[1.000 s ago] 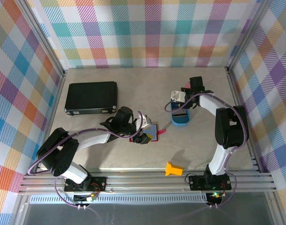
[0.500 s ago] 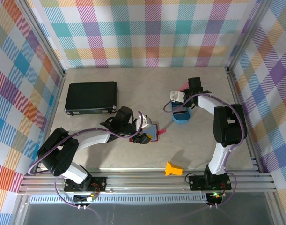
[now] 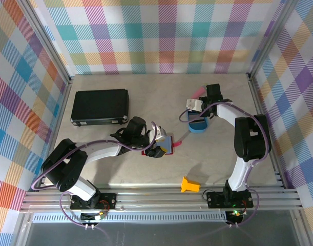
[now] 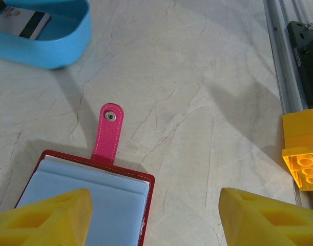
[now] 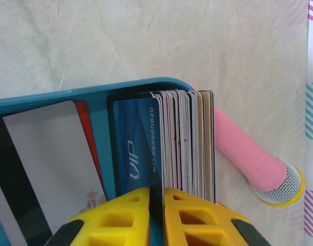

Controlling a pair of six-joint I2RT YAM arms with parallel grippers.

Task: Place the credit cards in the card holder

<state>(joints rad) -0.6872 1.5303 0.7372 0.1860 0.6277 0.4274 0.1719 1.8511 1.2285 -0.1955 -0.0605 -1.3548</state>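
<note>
Right tool [image 5: 163, 197] clamped on blue card [image 5: 138, 138], pink rod [image 5: 248, 154] beside tray [image 5: 69, 95], left tool [image 4: 155, 215] apart.

The blue card [image 5: 138, 148] pinched in the right gripper [image 5: 157, 197] says "VIP" in white, just above the fingers. Next to it, running up its edge, is "NO 88880820". The white card [image 5: 48, 148] beside the gripper has a tiny mark, too small to read.

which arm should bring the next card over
Right: the right fingers pinch a blue plastic VIP card in the blue oval tray; the left fingers stand open at the dark-red wallet.
</note>
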